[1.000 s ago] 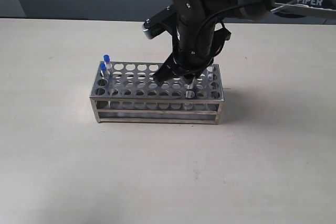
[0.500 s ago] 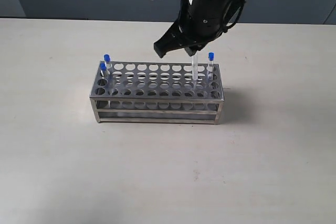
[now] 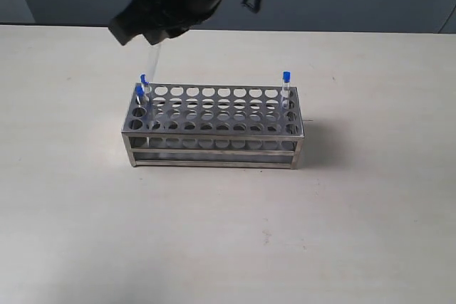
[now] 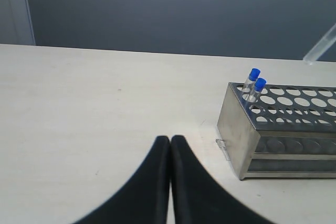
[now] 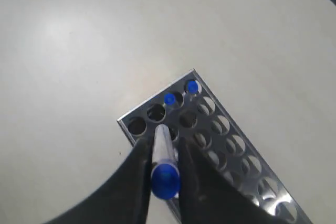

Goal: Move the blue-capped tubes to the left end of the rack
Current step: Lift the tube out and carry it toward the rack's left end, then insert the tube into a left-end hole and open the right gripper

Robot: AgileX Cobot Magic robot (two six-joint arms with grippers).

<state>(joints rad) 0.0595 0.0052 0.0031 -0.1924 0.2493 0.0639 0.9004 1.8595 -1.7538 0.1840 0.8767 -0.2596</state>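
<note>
The silver rack (image 3: 214, 149) stands mid-table. Two blue-capped tubes (image 3: 142, 85) sit in holes at its left end, and a third (image 3: 286, 80) stands at its right end. My right gripper (image 3: 153, 35) hangs above the left end, shut on a fourth blue-capped tube (image 3: 154, 53) that points down. In the right wrist view that tube (image 5: 161, 145) sits between the fingers over the rack's end holes (image 5: 125, 120), beside the two seated caps (image 5: 169, 99). My left gripper (image 4: 170, 139) is shut and empty, on the table side of the rack's end (image 4: 236, 135).
The rack's middle holes are empty. Pale tabletop (image 3: 228, 233) surrounds the rack, with a dark wall behind. The held tube's tip (image 4: 323, 45) shows in the left wrist view above the rack.
My right gripper lifted a tube out of the rack's right part and carried it up and left to above the left end. The tube at the right end came into sight.
</note>
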